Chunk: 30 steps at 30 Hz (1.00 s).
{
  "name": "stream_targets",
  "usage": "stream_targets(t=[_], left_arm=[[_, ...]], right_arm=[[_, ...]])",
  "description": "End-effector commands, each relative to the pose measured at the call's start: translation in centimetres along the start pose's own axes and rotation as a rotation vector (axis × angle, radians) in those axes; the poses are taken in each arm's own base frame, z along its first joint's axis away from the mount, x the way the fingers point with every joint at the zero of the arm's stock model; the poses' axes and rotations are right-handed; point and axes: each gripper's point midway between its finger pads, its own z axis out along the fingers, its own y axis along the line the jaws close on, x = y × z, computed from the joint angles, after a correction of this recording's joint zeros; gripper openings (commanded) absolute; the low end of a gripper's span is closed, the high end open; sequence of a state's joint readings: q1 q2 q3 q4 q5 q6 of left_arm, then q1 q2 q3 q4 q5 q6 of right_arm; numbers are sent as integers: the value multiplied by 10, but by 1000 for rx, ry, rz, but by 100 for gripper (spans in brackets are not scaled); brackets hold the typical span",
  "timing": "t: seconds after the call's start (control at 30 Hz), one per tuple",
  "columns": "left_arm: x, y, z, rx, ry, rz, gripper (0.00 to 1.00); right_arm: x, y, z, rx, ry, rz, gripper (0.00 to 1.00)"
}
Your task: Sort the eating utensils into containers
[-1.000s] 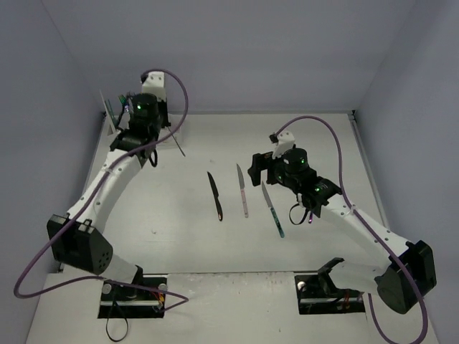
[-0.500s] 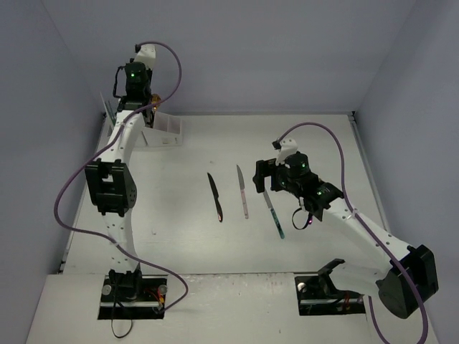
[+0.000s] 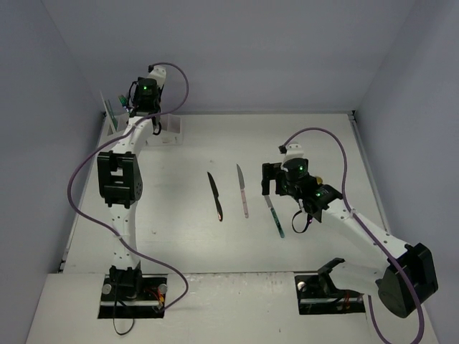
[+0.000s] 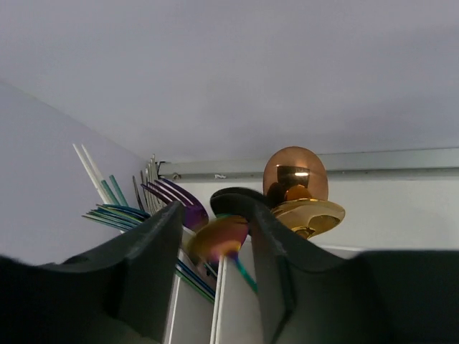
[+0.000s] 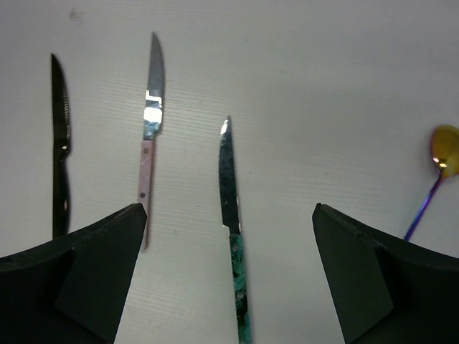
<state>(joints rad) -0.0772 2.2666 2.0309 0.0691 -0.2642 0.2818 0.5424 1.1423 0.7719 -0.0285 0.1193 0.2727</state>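
Note:
The white rack [image 3: 169, 127] stands at the back left. In the left wrist view its dividers [image 4: 219, 308] hold a copper spoon [image 4: 294, 172], a gold spoon [image 4: 310, 215], purple and teal forks [image 4: 171, 201] and an iridescent spoon [image 4: 219, 240]. My left gripper [image 4: 215, 276] hangs over the rack [image 3: 135, 109], jaws apart, the iridescent spoon's bowl just beyond them. My right gripper [image 5: 233, 287] is wide open above the teal-handled knife [image 5: 231, 215], which lies on the table [image 3: 273, 213]. A black knife [image 3: 215, 195] and a pink-handled knife [image 3: 243, 190] lie to its left.
An iridescent spoon with a gold bowl [image 5: 439, 168] lies on the table right of the teal knife. The black knife [image 5: 59, 158] and the pink-handled knife [image 5: 148, 150] lie parallel on the white table. Grey walls close the back and both sides.
My left arm moved lower over the rack at the back left; the utensil it carried no longer hangs from it. My right gripper moved down over the teal knife.

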Motion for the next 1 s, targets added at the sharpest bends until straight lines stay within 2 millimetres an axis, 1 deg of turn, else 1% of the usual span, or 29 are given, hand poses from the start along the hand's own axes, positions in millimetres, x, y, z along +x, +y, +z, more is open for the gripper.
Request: stream_targets(t=[0.0,0.1,0.2,0.27,0.33,0.37,0.47,0.5,0.57,0.6,0.63,0.7,0.73,0.8,0.83,0.87,0.93,0.97], left_arm=[[-95,49,-49,-50,-224,-131,53],[-112,57,-76,-20,-261,-207,68],[-115,53,-104,46,-268,-318,77],[-136,60,-143,88,-305,-402,83],[-139,56,-172,152,-294,-459,85],[-137,52,-189,189,-272,-494,86],[-117,35,-233,314,-160,-543,87],[-105,29,-249,354,-109,-556,87],[-81,19,-274,408,-27,-585,88],[-66,14,-290,440,-2,-594,88],[-56,10,-300,456,23,-614,88],[-27,-1,-328,516,57,-623,88],[-19,-5,-336,529,72,-629,88],[-4,-7,-361,567,71,-629,88],[18,-17,-368,592,128,-620,88],[27,-20,-375,604,148,-619,88],[38,-24,-397,646,156,-620,88],[45,-27,-404,663,170,-621,88]], right_arm=[[-11,-43,-9,215,-35,106,100],[-5,-64,-11,294,-22,162,100],[2,-83,-13,362,-9,201,100],[5,-102,-15,413,-4,236,100],[8,-114,-14,445,7,256,100],[10,-121,-13,464,15,262,99],[17,-138,-3,512,63,282,99],[21,-142,1,525,83,285,98],[29,-149,9,536,125,303,96],[32,-152,11,542,136,308,96],[34,-157,12,552,144,318,94],[41,-162,19,557,167,333,91],[45,-167,22,558,179,347,89],[52,-171,28,551,200,366,87],[57,-173,33,548,213,377,84],[60,-173,35,541,219,383,82],[67,-177,41,537,232,402,77],[70,-176,44,527,238,406,75]])
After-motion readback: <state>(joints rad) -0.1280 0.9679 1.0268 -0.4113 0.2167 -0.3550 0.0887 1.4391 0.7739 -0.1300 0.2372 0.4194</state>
